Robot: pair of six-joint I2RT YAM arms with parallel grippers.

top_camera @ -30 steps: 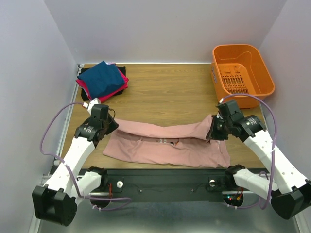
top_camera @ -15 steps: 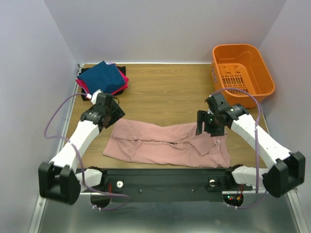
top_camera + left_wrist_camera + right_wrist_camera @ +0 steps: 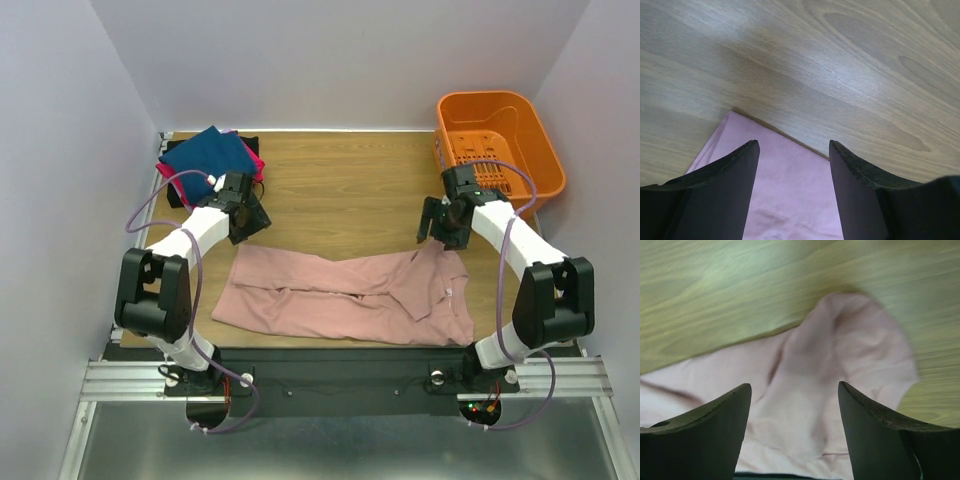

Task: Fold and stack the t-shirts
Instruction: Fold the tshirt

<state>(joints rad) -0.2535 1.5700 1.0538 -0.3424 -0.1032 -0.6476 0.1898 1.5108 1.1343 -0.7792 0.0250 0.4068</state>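
The left end effector (image 3: 793, 146) and right end effector (image 3: 794, 387) hover open and empty above the far corners of the half-folded dusty-pink cloth t-shirt (image 3: 340, 295) at the wooden tabletop's (image 3: 340, 185) near edge. Its bunched right corner risks a lopsided next fold.

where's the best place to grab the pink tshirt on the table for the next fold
Grip the dusty-pink cloth t-shirt along its far edge, coming from above. Its far-left corner lies flat and pointed on the wooden table; its far-right end looks bunched upward, likely the easier pinch.
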